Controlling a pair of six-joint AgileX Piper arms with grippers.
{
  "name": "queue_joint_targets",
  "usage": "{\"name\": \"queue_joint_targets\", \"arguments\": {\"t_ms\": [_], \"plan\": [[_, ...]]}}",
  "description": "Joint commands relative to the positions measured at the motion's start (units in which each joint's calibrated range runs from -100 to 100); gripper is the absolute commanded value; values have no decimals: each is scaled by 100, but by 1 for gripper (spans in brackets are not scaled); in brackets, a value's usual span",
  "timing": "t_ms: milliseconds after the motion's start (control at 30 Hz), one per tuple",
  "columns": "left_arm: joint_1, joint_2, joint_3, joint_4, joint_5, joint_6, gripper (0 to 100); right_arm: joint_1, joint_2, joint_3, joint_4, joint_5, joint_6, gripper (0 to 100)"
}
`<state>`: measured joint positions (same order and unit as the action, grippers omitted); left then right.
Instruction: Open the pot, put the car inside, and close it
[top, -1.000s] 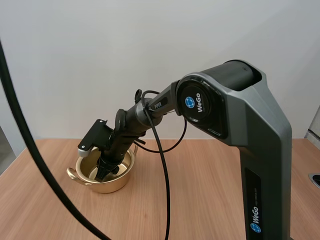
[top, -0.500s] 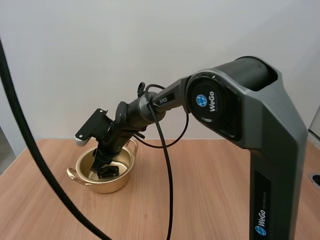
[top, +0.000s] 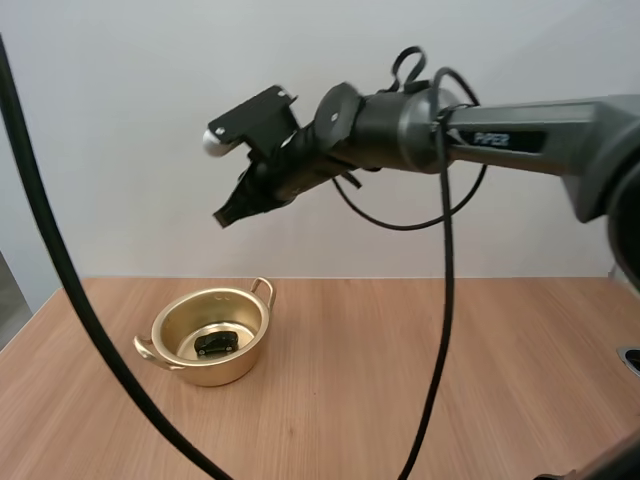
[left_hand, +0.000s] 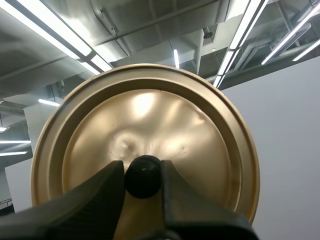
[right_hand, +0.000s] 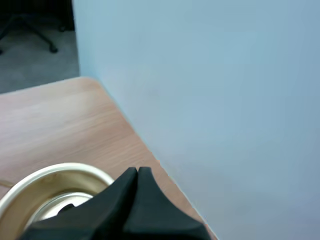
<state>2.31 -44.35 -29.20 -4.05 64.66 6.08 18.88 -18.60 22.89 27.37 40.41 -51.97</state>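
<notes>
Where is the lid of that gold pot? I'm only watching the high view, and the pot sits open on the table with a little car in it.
Observer: The left gripper is holding the lid up in the air.
Operator: What does it grab it by?
Observer: The black knob at the lid's middle, pinched between the two fingers.
Operator: And the raised arm, is it carrying anything?
Observer: No. The right wrist view has the right gripper with its fingers pressed together on nothing, above the rim of the pot.
</notes>
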Motion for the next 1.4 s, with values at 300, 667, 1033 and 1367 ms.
{"name": "queue_joint_targets", "arguments": {"t_ms": [300,667,1033,1367], "plan": [[4,8,831,-1,-753,-268,0,-1880,-1984,8,-9,-41,378,0],[4,379,2943,7,1265,-186,0,-2237,-3271,8,-19,-14,357,0],[4,1296,4211,-27,2953,146,0,-2237,-3620,8,-560,42,429,0],[4,1961,5483,-51,2422,302,0,-2237,-3642,8,-601,68,499,0]]}}
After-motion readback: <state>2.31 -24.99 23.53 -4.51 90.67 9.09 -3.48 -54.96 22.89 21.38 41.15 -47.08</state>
